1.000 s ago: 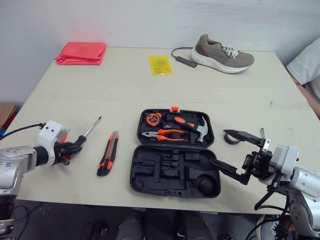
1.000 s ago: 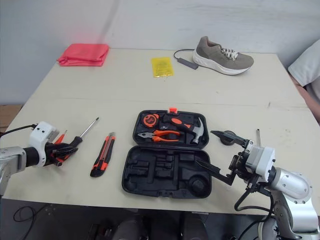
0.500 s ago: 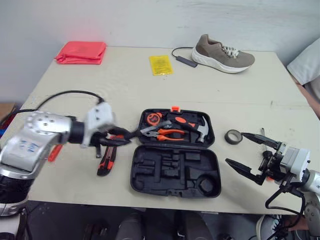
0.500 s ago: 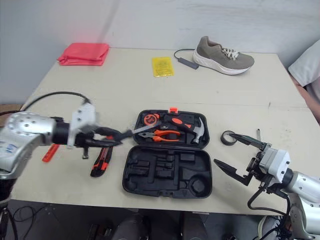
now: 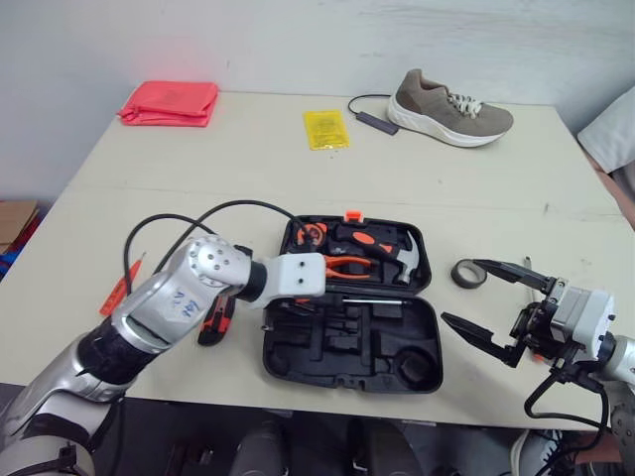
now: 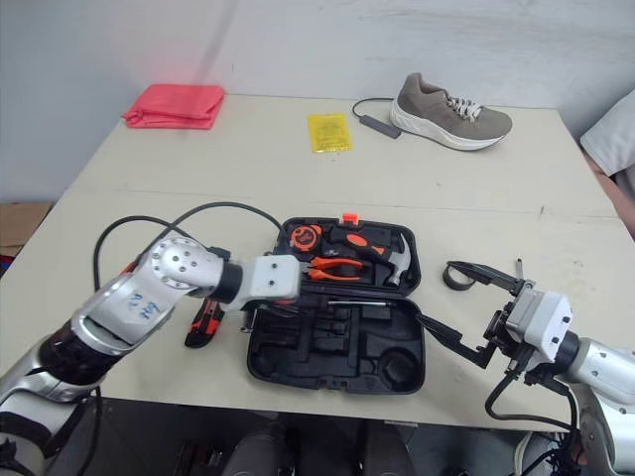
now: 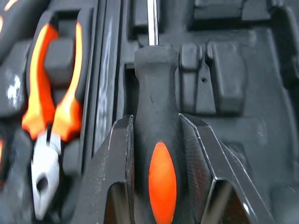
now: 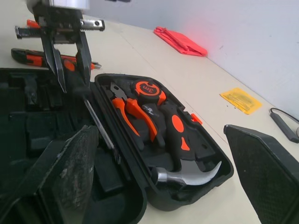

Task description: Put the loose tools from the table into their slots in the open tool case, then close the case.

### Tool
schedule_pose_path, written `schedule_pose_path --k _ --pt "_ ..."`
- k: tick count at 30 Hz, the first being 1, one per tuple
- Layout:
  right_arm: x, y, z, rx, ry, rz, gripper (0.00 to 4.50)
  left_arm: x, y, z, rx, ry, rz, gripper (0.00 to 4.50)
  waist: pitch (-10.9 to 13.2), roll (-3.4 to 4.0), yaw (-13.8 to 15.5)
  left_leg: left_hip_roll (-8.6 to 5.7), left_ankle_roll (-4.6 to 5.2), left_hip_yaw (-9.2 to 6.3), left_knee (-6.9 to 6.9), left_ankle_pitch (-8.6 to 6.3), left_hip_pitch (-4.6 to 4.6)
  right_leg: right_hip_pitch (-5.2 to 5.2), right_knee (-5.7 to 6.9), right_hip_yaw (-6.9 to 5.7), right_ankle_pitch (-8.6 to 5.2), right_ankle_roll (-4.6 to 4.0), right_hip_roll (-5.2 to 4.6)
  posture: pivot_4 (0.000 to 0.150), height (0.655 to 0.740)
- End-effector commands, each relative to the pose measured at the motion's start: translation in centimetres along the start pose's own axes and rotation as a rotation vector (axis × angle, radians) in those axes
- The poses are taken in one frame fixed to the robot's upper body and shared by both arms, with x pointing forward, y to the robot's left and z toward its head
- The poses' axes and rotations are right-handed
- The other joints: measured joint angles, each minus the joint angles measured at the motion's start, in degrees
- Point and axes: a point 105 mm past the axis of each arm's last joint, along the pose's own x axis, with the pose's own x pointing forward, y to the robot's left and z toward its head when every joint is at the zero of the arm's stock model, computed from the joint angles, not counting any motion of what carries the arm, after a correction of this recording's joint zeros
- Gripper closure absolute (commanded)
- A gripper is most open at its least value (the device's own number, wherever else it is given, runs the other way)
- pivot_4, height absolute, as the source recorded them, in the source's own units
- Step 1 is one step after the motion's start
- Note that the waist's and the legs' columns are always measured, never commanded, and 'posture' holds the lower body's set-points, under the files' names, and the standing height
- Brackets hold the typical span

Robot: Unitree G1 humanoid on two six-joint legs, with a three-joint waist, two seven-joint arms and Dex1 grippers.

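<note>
So, your table [image 5: 248, 159] takes up most of the head view, with the open case [image 5: 337, 347] at lower centre. The left gripper [image 7: 156, 120] is clamped on the screwdriver [image 7: 155, 84] handle over the left side of the case's lower half, and the shaft runs right along the hinge line. The right gripper [image 5: 458, 290] hangs at lower right, just off the case's right edge, fingers spread wide around nothing. Hammer [image 5: 392, 260] and pliers [image 5: 347, 266] sit in the upper half. The knife [image 5: 210, 322] lies on the table left of the case. A tape roll [image 5: 466, 275] sits by the right gripper's upper finger.
</note>
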Motion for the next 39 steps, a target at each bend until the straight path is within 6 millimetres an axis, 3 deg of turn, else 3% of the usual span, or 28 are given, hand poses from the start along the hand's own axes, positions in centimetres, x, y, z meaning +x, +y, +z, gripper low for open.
schedule_pose_path --k 1,15,31,32,36,39 --pt "0.1 -0.2 1.1 -0.027 -0.015 -0.005 0.00 -0.1 0.5 0.1 0.059 0.053 0.028 3.74 0.0 0.00 0.0 0.01 0.00 0.00 0.00 0.00 0.00 0.00 0.00 0.00 0.00 0.00 0.01 0.150 0.7400" --pt "-0.9 0.2 0.5 -0.010 0.000 -0.022 0.00 1.2 0.2 -0.4 0.055 0.112 0.031 3.74 0.0 0.00 0.6 0.03 0.09 -0.12 0.11 -0.03 -0.05 0.06 0.05 -0.11 -0.04 0.06 -0.07 0.150 0.7400" --pt "-0.6 0.3 0.9 -0.008 -0.007 -0.027 0.00 1.7 0.5 0.0 0.084 0.102 0.046 3.74 0.0 0.00 0.7 0.03 0.11 -0.20 0.17 -0.01 -0.05 0.11 0.08 -0.11 -0.04 0.06 -0.10 0.150 0.7400" --pt "-0.8 0.3 0.8 -0.006 -0.006 -0.029 0.00 1.7 0.4 0.2 0.089 0.093 0.044 2.71 0.0 0.00 0.7 0.02 0.12 -0.21 0.17 -0.01 -0.05 0.12 0.08 -0.11 -0.04 0.07 -0.11 0.150 0.7400" --pt "-1.4 0.5 0.2 0.006 0.001 -0.030 0.00 1.0 0.5 1.6 0.106 0.022 0.051 0.95 0.0 0.00 0.7 0.01 0.14 -0.22 0.18 -0.01 -0.05 0.13 0.08 -0.11 -0.04 0.07 -0.13 0.150 0.7400" --pt "-1.8 0.7 -0.2 0.015 0.004 -0.027 0.00 -0.2 0.2 1.6 0.093 0.008 0.024 0.95 0.0 0.00 0.6 0.03 0.13 -0.22 0.18 -0.01 -0.05 0.12 0.10 -0.11 -0.04 0.07 -0.12 0.150 0.7400"
